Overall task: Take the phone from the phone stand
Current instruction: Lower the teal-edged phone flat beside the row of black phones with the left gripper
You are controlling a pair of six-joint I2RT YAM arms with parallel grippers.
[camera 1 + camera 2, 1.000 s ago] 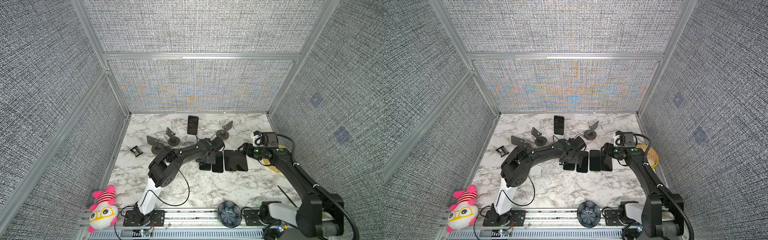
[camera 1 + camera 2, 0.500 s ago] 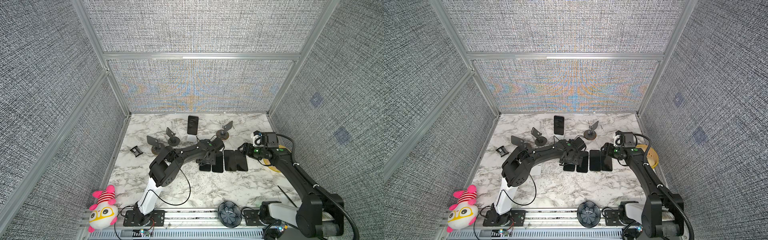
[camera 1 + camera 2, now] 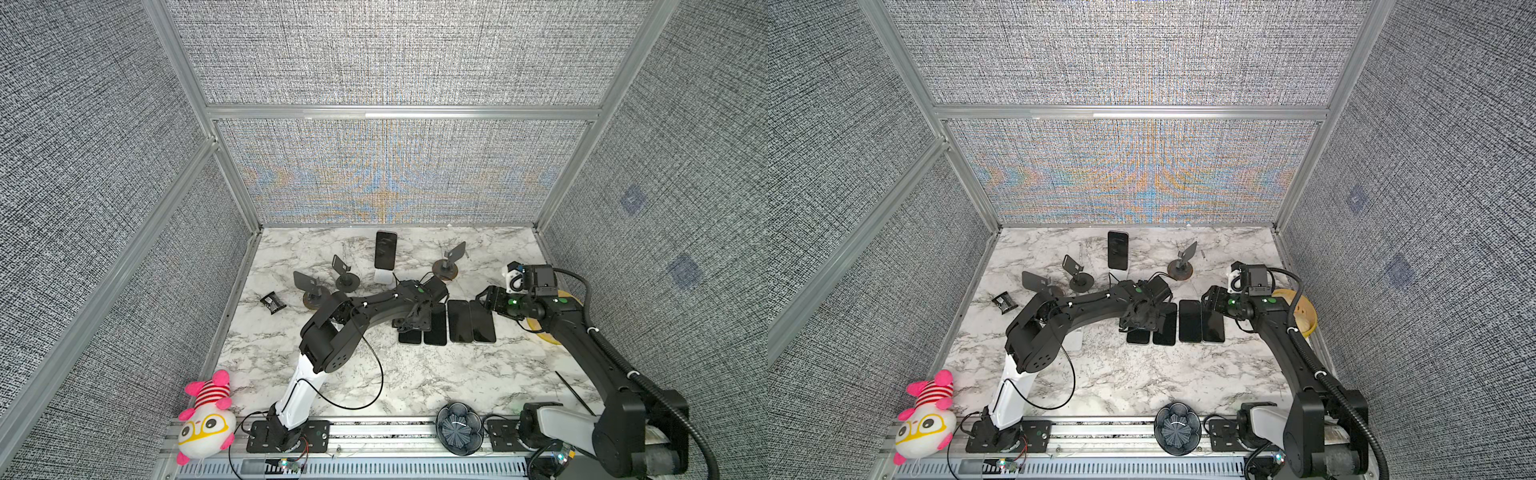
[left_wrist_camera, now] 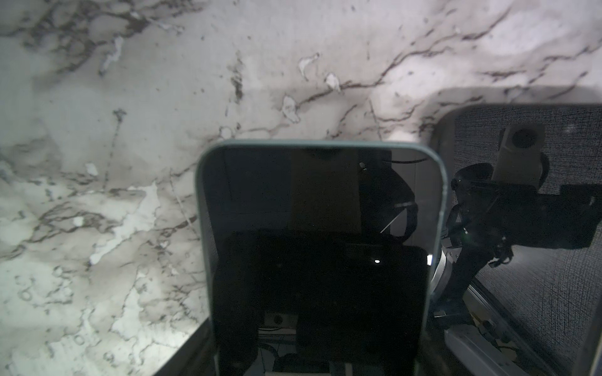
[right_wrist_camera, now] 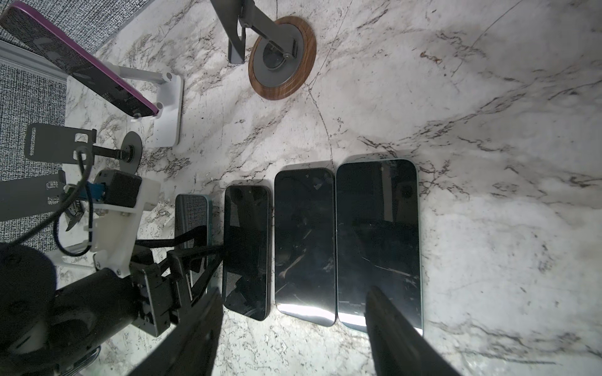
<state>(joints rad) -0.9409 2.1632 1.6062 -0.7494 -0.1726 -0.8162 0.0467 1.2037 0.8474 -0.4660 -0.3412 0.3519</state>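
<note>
A dark phone [image 3: 385, 249] with a purple edge [image 5: 78, 62] leans upright on a white phone stand [image 3: 383, 276] at the back of the marble table; neither gripper touches it. My left gripper [image 3: 411, 324] is at the left end of a row of flat phones, in front of that stand. It is shut on a teal-edged phone [image 4: 319, 211], which is tilted and overlaps its neighbour's edge. The left fingers [image 5: 198, 244] sit on both of its long sides. My right gripper [image 5: 293, 289] hovers open over the far ends of the row's right-hand phones, with nothing held.
Three dark phones [image 3: 459, 320] lie flat side by side. Empty black stands [image 3: 309, 286] [image 3: 344, 270] and a wood-based stand [image 3: 446, 266] stand at the back. A small black object [image 3: 272, 302], a yellow disc [image 3: 1304, 316], a dark bowl [image 3: 459, 428] and a plush toy [image 3: 205, 419] sit round the edges.
</note>
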